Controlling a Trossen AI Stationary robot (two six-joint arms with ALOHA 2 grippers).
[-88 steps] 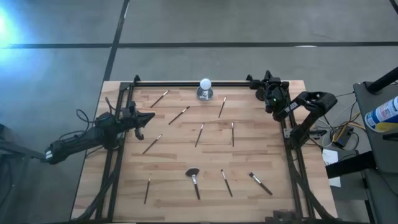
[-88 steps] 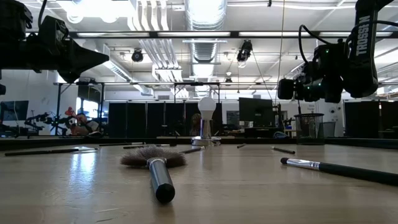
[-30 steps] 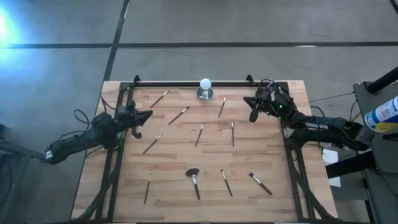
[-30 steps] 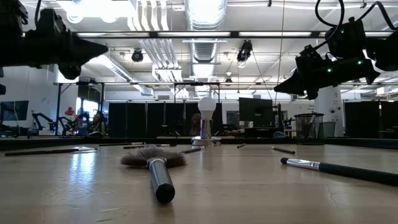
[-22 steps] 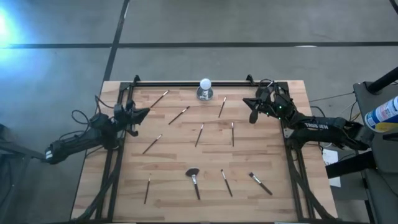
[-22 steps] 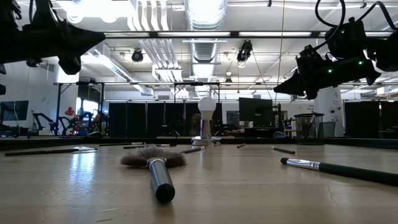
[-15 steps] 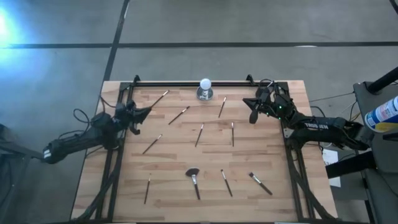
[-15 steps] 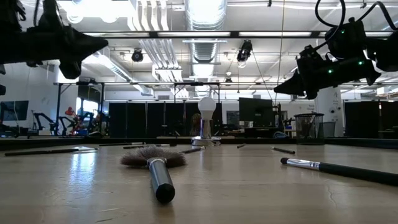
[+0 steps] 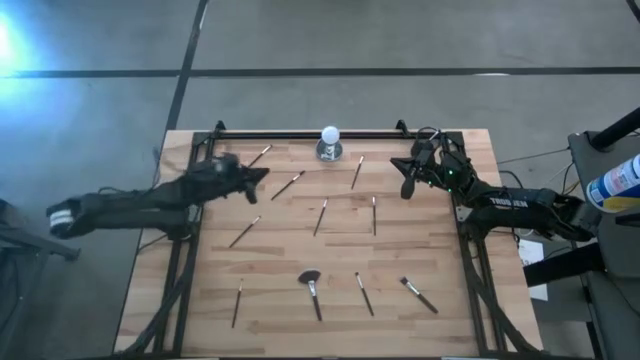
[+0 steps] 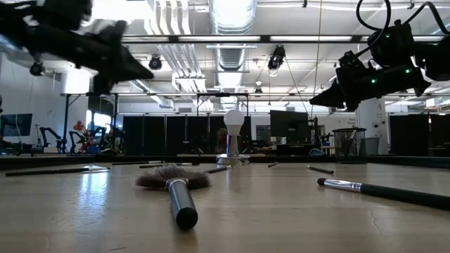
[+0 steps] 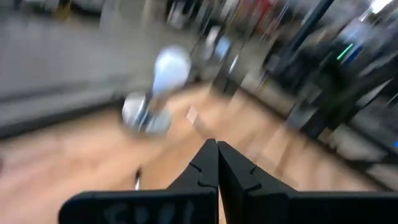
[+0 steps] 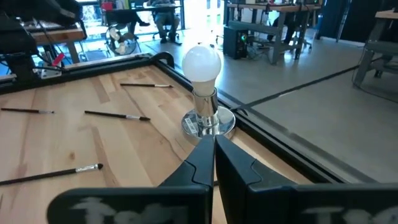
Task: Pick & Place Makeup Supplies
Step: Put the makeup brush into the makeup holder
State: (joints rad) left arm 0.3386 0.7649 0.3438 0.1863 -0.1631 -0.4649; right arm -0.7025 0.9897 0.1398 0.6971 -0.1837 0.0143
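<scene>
Makeup brushes (image 9: 247,231) lie untouched; left gripper (image 9: 262,174), fingers together, should spread them above one, descending squarely; right gripper (image 9: 404,187) waits closed.

- Grey concrete floor (image 9: 330,35) is surrounding the table on the sides in view, with dark seams running across it — a bright glare is washing out the left edge.
- Wooden table top (image 9: 330,255) is sitting inside a black frame (image 9: 305,135).
- Beyond the right edge, a cluttered side bench is holding cables and a blue-and-white container (image 9: 615,182).
- Overhead, silver ducting (image 10: 232,17) and long light strips are running across an open ceiling — bright white light is pouring down.
- Far back, dark monitors (image 10: 288,126), desks and a black wire bin (image 10: 349,144) are lining the room.
- Seated people (image 12: 163,11) are working at the desks behind.
</scene>
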